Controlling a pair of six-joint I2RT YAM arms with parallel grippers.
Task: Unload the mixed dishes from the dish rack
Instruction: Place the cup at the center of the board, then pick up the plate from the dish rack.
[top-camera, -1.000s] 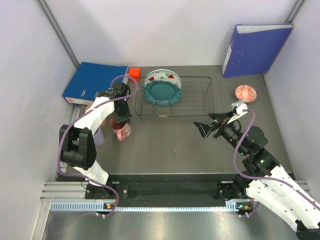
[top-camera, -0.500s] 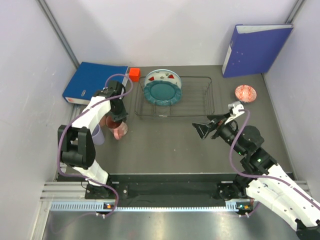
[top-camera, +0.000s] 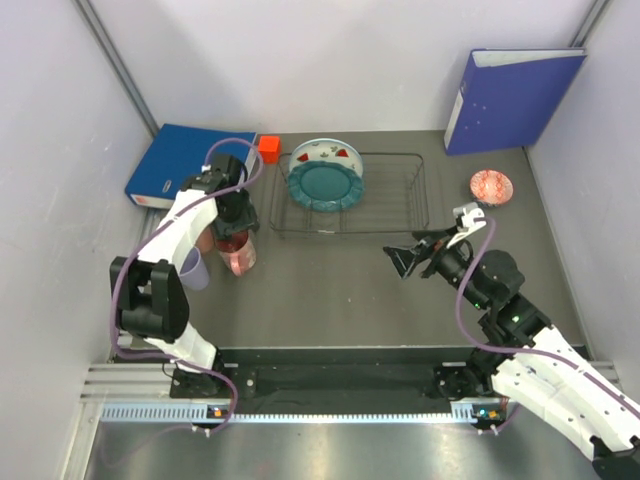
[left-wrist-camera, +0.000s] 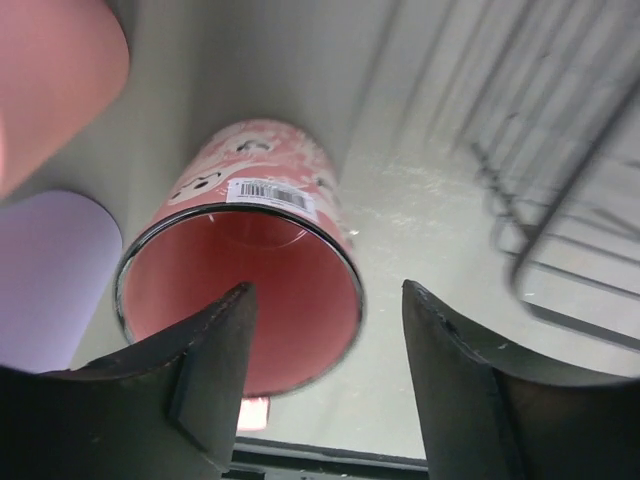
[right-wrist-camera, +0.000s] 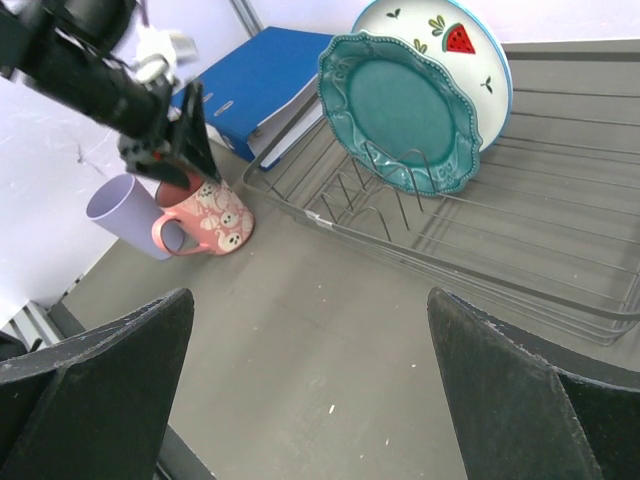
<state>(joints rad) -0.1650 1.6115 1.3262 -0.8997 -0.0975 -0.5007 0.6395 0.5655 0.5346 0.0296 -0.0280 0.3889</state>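
Left end effector hangs right over a salmon-pink cup, fingers parted and loose around its rim, gripping nothing. The cup stands upright on the bench near the left edge: pink inside, white cartoon faces on the wall, a barcode sticker, a handle on one side. Just beside it, the lavender cup and the second salmon-pink cup. Over at the middle of the far edge, the dish rack of thin dark wire carries two plates on edge at its left end: the teal scalloped plate in front, the white watermelon plate behind. The small pink bowl sits by the right edge. Right end effector is spread wide and empty, in front of the rack.
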